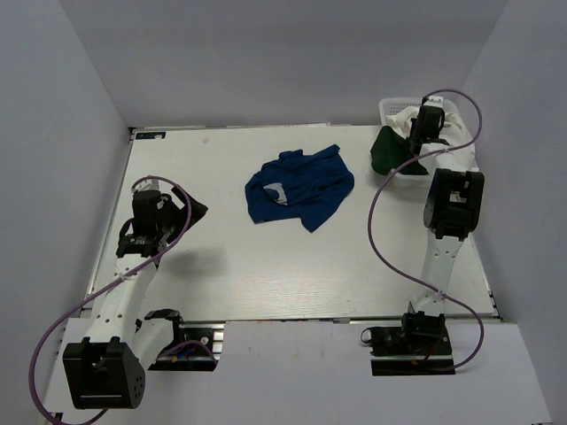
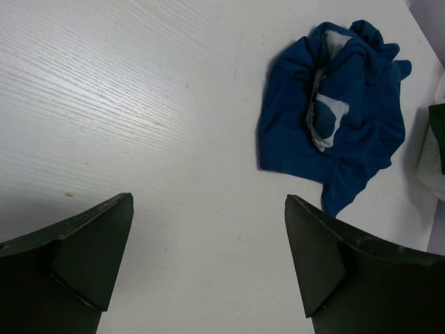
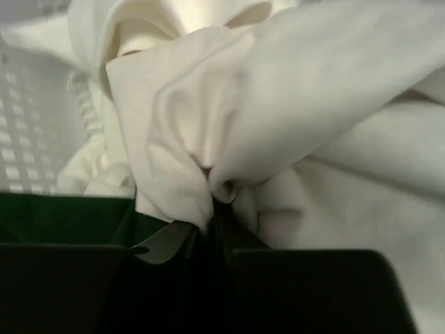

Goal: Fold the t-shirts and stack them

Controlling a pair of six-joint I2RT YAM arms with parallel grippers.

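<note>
Risk: right gripper [image 3: 212, 209], jaws clamped on white t-shirt [image 3: 292, 125] in basket [image 3: 21, 146], may drag green t-shirt [image 3: 62, 216] out; left gripper [image 2: 208, 202] gapes empty.

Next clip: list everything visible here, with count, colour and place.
blue t-shirt: 1, royal blue with white print, crumpled mid-table
green t-shirt: 1, dark green, draped over the basket's left side
white t-shirts: count unclear, white, bunched in the basket
basket: 1, white mesh, table's far right corner
table: 1, white
left gripper: open, above bare table on the left
right gripper: shut on white cloth in the basket
</note>
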